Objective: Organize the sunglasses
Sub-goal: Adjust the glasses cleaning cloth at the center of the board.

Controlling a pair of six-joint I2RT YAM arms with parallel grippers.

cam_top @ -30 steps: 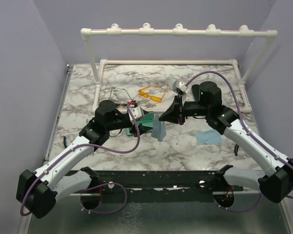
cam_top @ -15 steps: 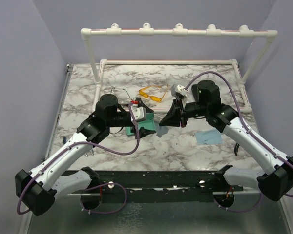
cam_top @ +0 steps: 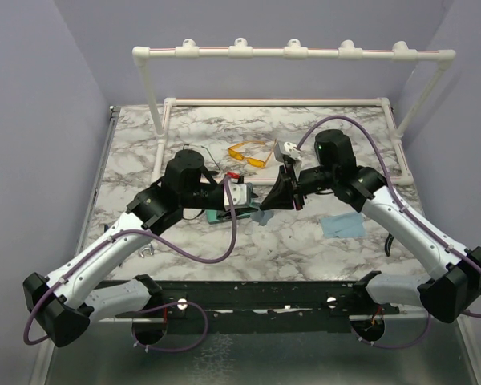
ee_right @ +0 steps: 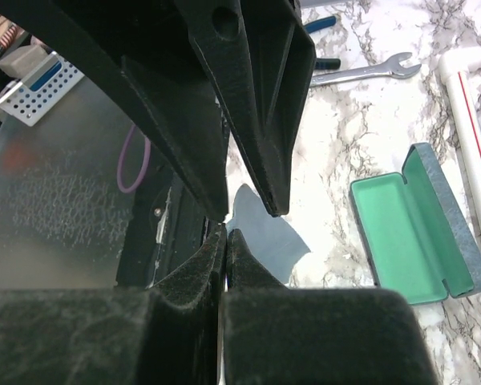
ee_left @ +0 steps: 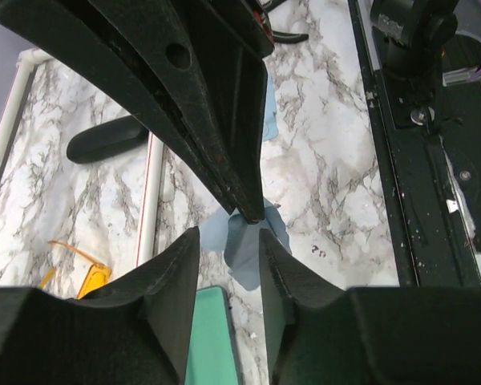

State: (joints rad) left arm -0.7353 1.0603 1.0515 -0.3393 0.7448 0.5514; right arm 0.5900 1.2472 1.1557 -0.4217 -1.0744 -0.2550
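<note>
The yellow-orange sunglasses [cam_top: 248, 155] lie on the marble table behind both grippers, and their corner shows in the left wrist view [ee_left: 84, 269]. My left arm mostly hides the dark wire sunglasses. My right gripper [cam_top: 268, 197] [ee_right: 228, 231] is shut on the top of a grey-blue cloth [ee_right: 264, 233] that hangs over the table. My left gripper [cam_top: 248, 195] [ee_left: 229, 234] faces it tip to tip. Its jaws are apart, with the cloth [ee_left: 244, 249] just beyond and between them. The open case with green lining [cam_top: 223, 215] [ee_right: 401, 233] lies under the left gripper.
A second blue cloth [cam_top: 342, 226] lies at the right front. A black oval case [ee_left: 106, 138] rests beyond a white pipe. A white PVC frame [cam_top: 293, 53] stands at the back. A wrench [ee_right: 361, 72] lies left of the green case.
My left gripper has moved forward and right until it meets the right gripper's tips, and its jaws have narrowed. The right gripper carried the cloth slightly toward the front.
</note>
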